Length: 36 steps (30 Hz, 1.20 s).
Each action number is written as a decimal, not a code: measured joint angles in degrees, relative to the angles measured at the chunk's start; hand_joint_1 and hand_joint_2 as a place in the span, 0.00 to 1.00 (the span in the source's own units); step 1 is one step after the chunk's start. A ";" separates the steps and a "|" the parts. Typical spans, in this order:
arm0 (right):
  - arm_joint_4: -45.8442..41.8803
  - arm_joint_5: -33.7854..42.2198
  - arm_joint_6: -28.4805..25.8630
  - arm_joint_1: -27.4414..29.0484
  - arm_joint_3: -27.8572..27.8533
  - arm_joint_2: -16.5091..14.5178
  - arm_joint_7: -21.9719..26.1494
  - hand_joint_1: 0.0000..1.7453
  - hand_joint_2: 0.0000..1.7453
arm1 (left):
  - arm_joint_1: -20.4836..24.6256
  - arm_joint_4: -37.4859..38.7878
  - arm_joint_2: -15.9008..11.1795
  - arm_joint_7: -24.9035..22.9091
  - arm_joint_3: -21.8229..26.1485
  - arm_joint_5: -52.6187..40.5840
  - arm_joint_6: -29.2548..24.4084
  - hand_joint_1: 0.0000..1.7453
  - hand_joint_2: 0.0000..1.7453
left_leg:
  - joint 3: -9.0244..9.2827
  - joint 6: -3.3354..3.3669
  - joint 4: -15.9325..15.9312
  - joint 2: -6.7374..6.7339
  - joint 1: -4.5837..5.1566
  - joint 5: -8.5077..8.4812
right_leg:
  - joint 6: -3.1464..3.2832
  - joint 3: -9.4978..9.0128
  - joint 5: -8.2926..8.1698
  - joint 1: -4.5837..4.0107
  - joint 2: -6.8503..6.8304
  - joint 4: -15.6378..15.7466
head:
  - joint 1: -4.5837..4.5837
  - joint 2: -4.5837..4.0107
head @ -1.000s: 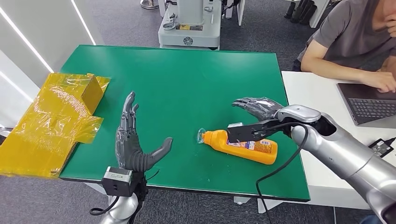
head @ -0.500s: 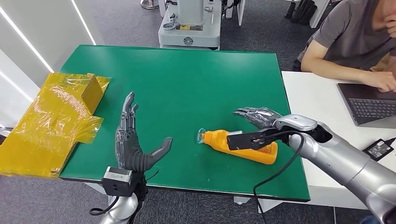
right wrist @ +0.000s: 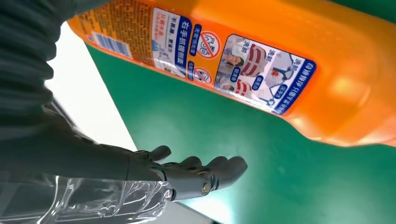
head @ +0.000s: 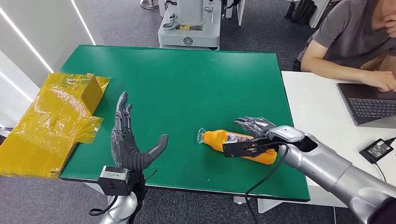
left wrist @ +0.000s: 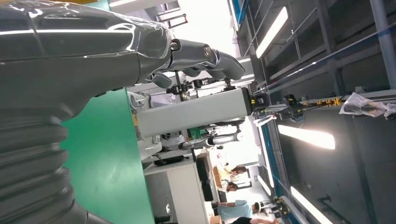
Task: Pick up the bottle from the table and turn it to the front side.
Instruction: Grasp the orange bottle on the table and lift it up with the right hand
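An orange bottle (head: 217, 139) with a clear cap lies on its side on the green table (head: 187, 79), cap pointing left. Its printed label (right wrist: 261, 60) faces the right wrist camera. My right hand (head: 256, 128) is low over the bottle's wide end. The thumb lies along the near side and the fingers (right wrist: 201, 175) stretch out past the far side, with green table showing between them and the bottle. Nothing is gripped. My left hand (head: 130, 147) stands upright and open at the table's near left edge, well apart from the bottle; it appears again (left wrist: 93, 56) in the left wrist view.
A yellow-wrapped box (head: 56, 116) sits on the table's left side. On the right, a white table (head: 313, 98) carries a laptop (head: 369, 105) and a black adapter (head: 376, 149), and a person (head: 345, 42) sits there. A grey machine (head: 189, 28) stands behind the table.
My right hand has dropped lower and come nearer, settling around the bottle's wide end. The left hand has shifted slightly left. The bottle has not moved.
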State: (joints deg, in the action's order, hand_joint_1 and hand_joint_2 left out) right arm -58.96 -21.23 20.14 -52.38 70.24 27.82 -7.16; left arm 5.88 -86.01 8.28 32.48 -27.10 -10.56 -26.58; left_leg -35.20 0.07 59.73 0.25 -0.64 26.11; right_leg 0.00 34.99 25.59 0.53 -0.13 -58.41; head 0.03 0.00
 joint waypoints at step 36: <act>15.07 -11.90 -6.97 4.76 -4.21 -7.72 -1.09 0.33 1.00 | -0.63 0.07 0.05 0.75 -0.01 0.71 -2.95 0.00 1.00 | 0.00 0.00 0.00 -0.01 0.00 0.00 | 0.00 0.00 0.00 0.01 0.01 0.00 | -0.01 0.00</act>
State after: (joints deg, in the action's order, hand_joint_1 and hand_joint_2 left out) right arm -43.88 -33.12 13.16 -47.61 66.04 20.11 -8.26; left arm 5.25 -85.94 8.33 33.23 -27.11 -9.85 -29.52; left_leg -35.20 0.07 59.73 0.24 -0.63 26.11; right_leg 0.00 34.99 25.59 0.54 -0.12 -58.40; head 0.02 0.00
